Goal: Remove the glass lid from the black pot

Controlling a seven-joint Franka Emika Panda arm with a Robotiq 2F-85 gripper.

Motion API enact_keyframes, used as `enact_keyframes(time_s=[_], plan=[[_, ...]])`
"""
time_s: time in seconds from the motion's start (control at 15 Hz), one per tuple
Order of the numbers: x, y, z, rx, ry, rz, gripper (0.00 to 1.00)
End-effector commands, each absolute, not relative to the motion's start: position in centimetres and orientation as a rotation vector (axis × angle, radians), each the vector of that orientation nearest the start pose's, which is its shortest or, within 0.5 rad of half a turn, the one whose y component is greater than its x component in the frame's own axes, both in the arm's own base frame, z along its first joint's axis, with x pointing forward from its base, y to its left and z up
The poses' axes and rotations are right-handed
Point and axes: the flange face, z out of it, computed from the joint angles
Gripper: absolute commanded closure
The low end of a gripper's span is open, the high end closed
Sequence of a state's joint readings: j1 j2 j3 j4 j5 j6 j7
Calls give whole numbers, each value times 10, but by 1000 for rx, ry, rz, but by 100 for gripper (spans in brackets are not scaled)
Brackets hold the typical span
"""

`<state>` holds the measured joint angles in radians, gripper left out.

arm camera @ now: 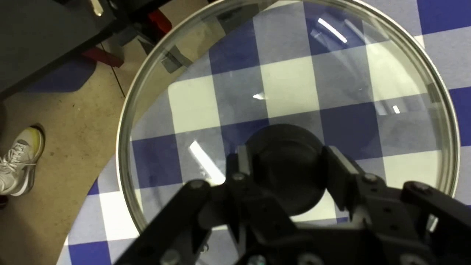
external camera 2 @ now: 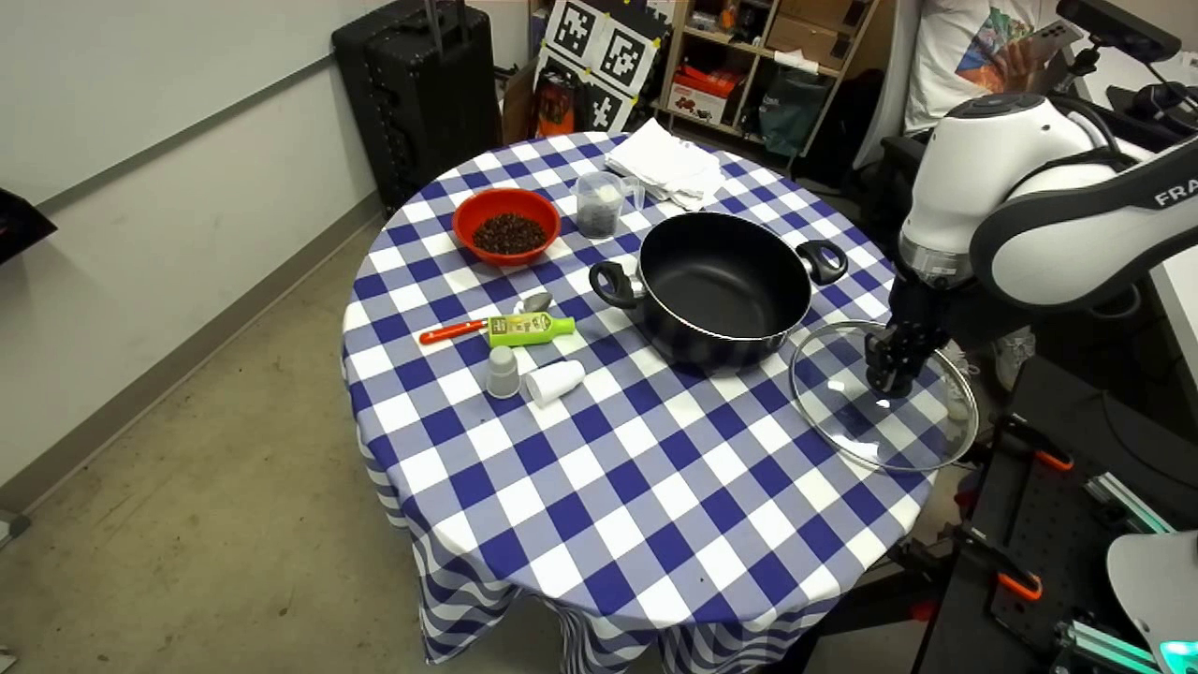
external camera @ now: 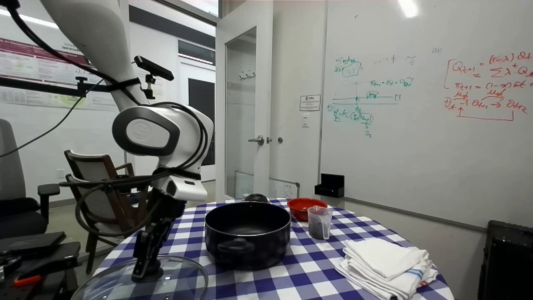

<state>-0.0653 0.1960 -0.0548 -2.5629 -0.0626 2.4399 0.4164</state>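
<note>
The clear glass lid (external camera: 185, 275) has a metal rim and a black knob. It is beside the black pot (external camera: 270, 246), over the table's edge, and shows in both exterior views (external camera 2: 833, 402). Whether it rests on the cloth or hangs just above it, I cannot tell. The pot stands uncovered and empty, with its two side handles visible in an exterior view (external camera 2: 683, 337). My gripper (external camera: 143, 273) points down at the lid's middle. In the wrist view, its fingers (arm camera: 287, 162) are closed against both sides of the knob. Part of the lid (arm camera: 290, 81) is hidden behind the gripper.
A red bowl (external camera 2: 482, 208) with dark beans, a clear measuring cup (external camera 2: 599, 201) and folded white towels (external camera 2: 664, 164) stand beyond the pot. A green bottle (external camera 2: 524, 329), an orange-handled utensil (external camera 2: 453, 332), a spoon and two small cups (external camera 2: 556, 382) lie nearby.
</note>
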Motion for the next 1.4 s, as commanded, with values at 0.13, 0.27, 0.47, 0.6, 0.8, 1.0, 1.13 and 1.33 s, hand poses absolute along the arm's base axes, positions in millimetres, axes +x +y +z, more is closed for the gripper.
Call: enact_keyframes(time_s=[0.13,0.27,0.47,0.6,0.8,1.0,1.13,1.33], plan=[[431,-46,170,-3093,802,444,75],[437,-45,170,-3090,806,432,75],[441,-45,168,-3077,821,463,25],[439,-47,168,-3076,825,493,18],[430,-44,172,-3089,767,576,0],[428,-44,168,-3086,758,591,1],[427,-40,173,-3090,735,608,0],[427,-38,177,-3092,727,605,0]])
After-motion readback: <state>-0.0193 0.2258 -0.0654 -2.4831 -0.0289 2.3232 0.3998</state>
